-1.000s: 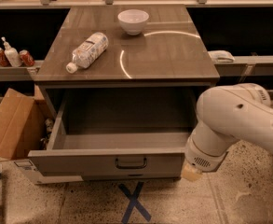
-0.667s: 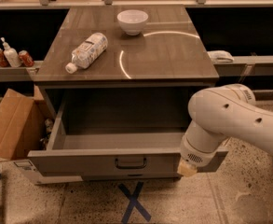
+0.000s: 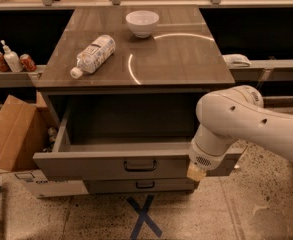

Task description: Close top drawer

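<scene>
One claw [image 3: 196, 172] at one top drawer [image 3: 86, 165]

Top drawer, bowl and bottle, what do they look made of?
Top drawer: matte grey-taupe laminate or painted board, probably; flat, no sheen. Bowl: glossy white, likely ceramic. Bottle: clear plastic, seemingly, with white cap. The gripper sits at the drawer front's right end.

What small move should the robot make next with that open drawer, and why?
Probably a steady push straight toward the wood-topped cabinet: the wide grey-taupe top drawer stands pulled far out, its plain inside showing, and the hand sits at the right end of its front panel, right of the small dark pull handle.
</scene>
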Controlling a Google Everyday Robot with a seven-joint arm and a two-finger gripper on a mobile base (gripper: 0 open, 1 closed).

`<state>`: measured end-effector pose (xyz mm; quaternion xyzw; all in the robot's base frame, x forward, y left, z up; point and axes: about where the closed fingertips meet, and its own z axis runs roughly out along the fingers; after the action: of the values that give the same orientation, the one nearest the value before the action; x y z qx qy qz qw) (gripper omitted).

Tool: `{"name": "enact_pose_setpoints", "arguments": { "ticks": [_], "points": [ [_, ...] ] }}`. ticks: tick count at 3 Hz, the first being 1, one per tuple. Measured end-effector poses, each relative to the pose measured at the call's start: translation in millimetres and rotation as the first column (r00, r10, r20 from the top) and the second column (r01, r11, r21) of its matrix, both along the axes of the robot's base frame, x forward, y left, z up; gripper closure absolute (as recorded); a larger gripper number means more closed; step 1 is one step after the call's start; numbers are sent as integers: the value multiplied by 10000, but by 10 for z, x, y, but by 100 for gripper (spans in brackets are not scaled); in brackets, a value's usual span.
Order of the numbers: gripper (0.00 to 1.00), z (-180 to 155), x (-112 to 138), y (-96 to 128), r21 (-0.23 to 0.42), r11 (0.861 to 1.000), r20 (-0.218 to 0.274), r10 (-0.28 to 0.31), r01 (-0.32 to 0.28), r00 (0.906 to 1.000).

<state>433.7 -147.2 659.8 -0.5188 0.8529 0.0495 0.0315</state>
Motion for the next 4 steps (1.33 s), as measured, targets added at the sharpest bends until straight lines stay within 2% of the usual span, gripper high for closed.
{"name": "enact_pose_setpoints", "arguments": {
  "ticks": [1, 2, 3, 4],
  "points": [
    [100, -60, 131, -36, -157, 9997, 714, 201, -191, 9972],
    [100, -140, 377, -122, -98, 9995, 1433, 310, -299, 9892],
    [100, -240, 777, -201, 154, 9992, 2186, 327, -369, 9753],
    [100, -313, 1196, -197, 349, 9985, 2650, 321, -429, 9637]
  ]
}}
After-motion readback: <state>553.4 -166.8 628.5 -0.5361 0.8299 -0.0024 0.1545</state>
